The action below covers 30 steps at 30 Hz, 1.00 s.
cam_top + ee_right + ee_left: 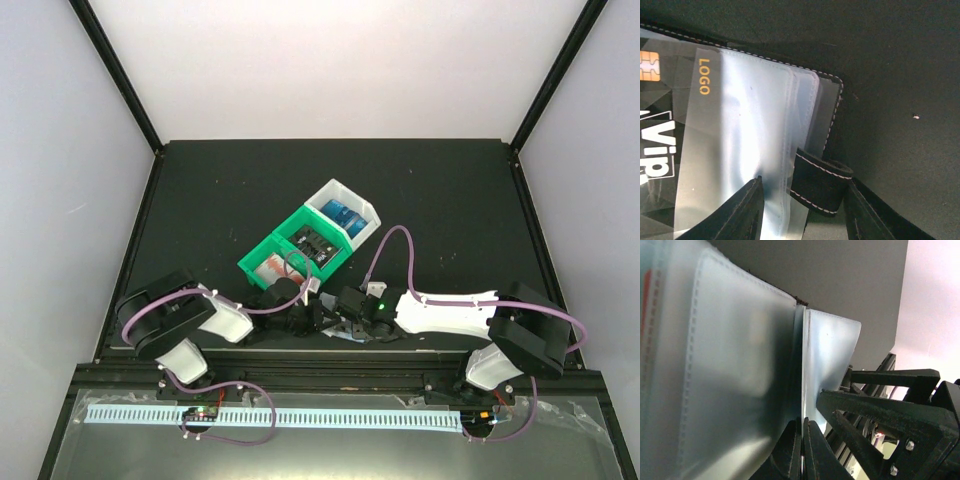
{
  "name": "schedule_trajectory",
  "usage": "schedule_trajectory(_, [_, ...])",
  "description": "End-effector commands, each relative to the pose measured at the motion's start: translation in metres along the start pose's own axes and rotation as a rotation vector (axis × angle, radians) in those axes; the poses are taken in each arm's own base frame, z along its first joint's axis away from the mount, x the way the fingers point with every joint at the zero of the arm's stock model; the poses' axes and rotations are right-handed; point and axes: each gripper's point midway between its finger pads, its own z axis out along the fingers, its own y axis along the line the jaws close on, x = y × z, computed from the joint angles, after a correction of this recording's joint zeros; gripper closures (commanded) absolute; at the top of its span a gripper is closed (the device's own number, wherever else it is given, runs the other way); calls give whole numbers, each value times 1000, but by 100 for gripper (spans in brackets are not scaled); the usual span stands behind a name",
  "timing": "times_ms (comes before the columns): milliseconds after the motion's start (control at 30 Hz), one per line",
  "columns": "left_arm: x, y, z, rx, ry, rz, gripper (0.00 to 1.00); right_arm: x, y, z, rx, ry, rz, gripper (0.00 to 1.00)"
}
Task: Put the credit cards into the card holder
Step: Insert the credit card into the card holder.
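Right wrist | black card (pixel 662 125) cut off at left | card holder (pixel 765 100) cropped

Top view looks down from behind; both wrist views sit close on the card holder (pixel 755 110).

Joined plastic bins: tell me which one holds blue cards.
The white plastic bin at the far end, with blue cards; the two green plastic bins hold black cards and red-and-white cards.
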Motion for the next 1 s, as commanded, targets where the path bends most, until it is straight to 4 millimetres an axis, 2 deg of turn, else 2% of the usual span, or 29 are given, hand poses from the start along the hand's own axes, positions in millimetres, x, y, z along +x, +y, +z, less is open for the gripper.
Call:
schedule_trajectory(0, [14,11,8,-18,79,-67,99,5,-5,7,17,3,5,54])
schedule_trajectory(267, [25,19,12,-34,116,-76,98,3,-6,5,19,-6,7,54])
schedule_trajectory(667, [40,44,-7,-96,120,-142,98,3,-11,8,32,-20,35,55])
schedule_trajectory(967, [41,35,-1,-70,152,-119,99,2,-12,8,29,-26,42,55])
